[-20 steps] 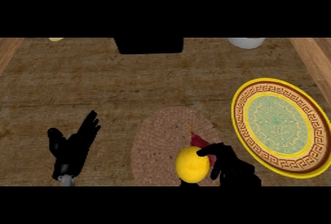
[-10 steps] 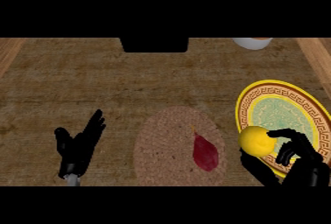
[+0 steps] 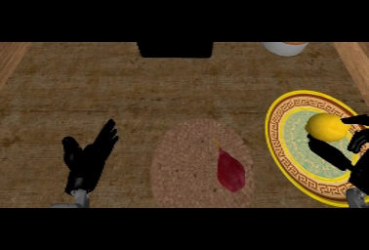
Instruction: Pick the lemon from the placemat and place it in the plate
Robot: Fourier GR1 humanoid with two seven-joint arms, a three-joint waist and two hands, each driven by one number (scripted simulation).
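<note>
The yellow lemon (image 3: 327,126) is over the middle of the yellow-rimmed patterned plate (image 3: 285,141) at the right. My right hand (image 3: 347,155) curls round it from the right and below, thumb and fingers on either side. I cannot tell whether the lemon touches the plate. The round woven placemat (image 3: 189,165) lies at the centre front, bare except for a red leaf-shaped mark (image 3: 231,170). My left hand (image 3: 86,158) rests open at the lower left, fingers up, away from both.
A black box (image 3: 175,49) stands at the counter's far edge, and a white bowl (image 3: 284,47) sits at the far right. Wooden edges run along both sides of the counter.
My right hand has carried the lemon from the placemat's front rightward and up over the plate's middle. The red mark on the placemat is now uncovered. The left hand has stayed put.
</note>
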